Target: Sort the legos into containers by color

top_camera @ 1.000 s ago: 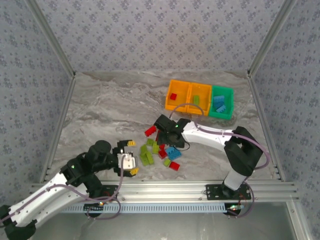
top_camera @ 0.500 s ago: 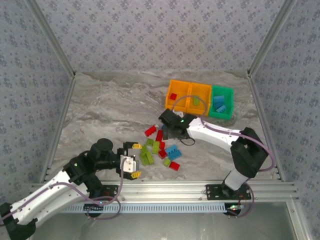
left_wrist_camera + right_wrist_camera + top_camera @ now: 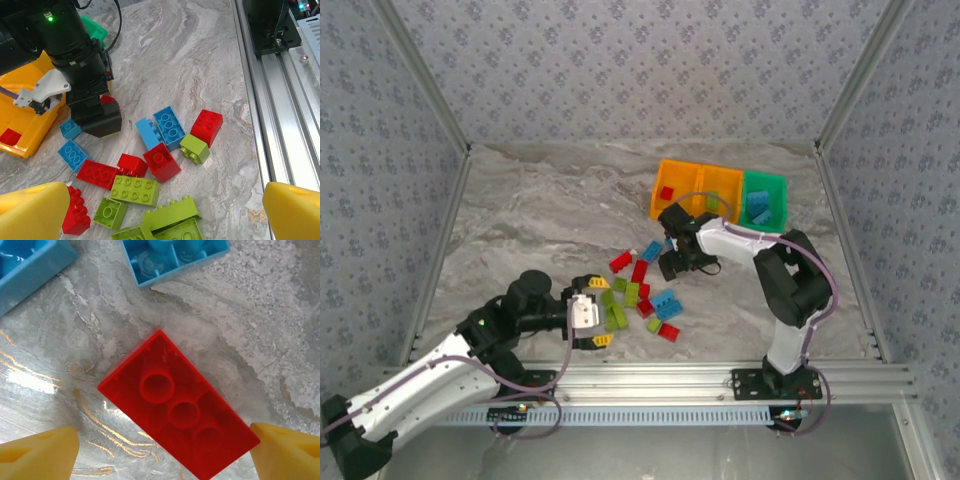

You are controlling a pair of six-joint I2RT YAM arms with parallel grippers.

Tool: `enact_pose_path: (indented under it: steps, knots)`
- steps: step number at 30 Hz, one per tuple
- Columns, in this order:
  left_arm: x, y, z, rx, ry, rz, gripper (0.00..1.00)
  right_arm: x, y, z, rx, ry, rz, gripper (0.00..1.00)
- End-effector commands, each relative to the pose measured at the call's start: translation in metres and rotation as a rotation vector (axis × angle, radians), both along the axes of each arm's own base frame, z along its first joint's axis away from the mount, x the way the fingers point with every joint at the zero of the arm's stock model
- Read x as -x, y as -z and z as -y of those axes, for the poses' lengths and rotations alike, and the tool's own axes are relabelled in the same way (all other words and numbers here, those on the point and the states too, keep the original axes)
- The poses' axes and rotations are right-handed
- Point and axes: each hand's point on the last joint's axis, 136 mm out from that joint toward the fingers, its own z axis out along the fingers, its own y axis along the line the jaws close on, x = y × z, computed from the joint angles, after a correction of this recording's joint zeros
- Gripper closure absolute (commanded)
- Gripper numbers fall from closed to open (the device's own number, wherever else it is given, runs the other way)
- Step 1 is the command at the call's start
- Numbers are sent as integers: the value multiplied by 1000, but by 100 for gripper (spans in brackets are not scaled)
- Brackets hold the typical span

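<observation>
The legos lie in a loose pile (image 3: 638, 297) of red, blue and lime green bricks mid-table. The containers (image 3: 720, 172), two orange and one green, stand behind the pile; one holds a red brick (image 3: 666, 193), the green one (image 3: 779, 184) holds blue bricks. My right gripper (image 3: 672, 268) points down at the pile's far edge, open, its yellow fingertips (image 3: 37, 452) on either side of an upside-down red brick (image 3: 180, 410) lying on the table. My left gripper (image 3: 600, 312) is open at the pile's near left, held well above the table with nothing between its fingertips (image 3: 292, 210).
Two blue bricks (image 3: 175, 255) lie just beyond the red one in the right wrist view. The right gripper's black body (image 3: 97, 117) stands at the pile's far side, next to the orange bin (image 3: 25, 115). An aluminium rail (image 3: 280, 100) runs along the near table edge.
My left gripper has moved right, up to the pile. My right gripper has shifted right toward the containers, uncovering a blue brick at the pile's far edge.
</observation>
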Motion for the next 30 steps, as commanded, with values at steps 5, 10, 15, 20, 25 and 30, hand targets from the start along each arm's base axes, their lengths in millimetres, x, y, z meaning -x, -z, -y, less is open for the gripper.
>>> enact_pose_path:
  steps: [5, 10, 15, 20, 25, 30]
  knots:
    - [2, -8, 0, 15, 29, 30, 1, 0, 7, 3, 1, -22, -31, 41]
    - [6, -8, 1, 18, 64, 39, 1, 7, 2, 4, 5, -15, -12, 65]
    - [6, -10, -1, 21, 67, 73, 1, 10, -30, 4, -1, -16, 87, 80]
    - [-9, -19, -1, 61, -13, 95, 1, -15, -105, 2, -121, 70, 307, 80]
    - [-29, -37, -1, 166, -141, 14, 1, -86, -145, 11, -156, 254, 472, 79]
    - [-55, -45, -8, 196, -339, -137, 1, -150, -125, 6, -113, 303, 464, 79]
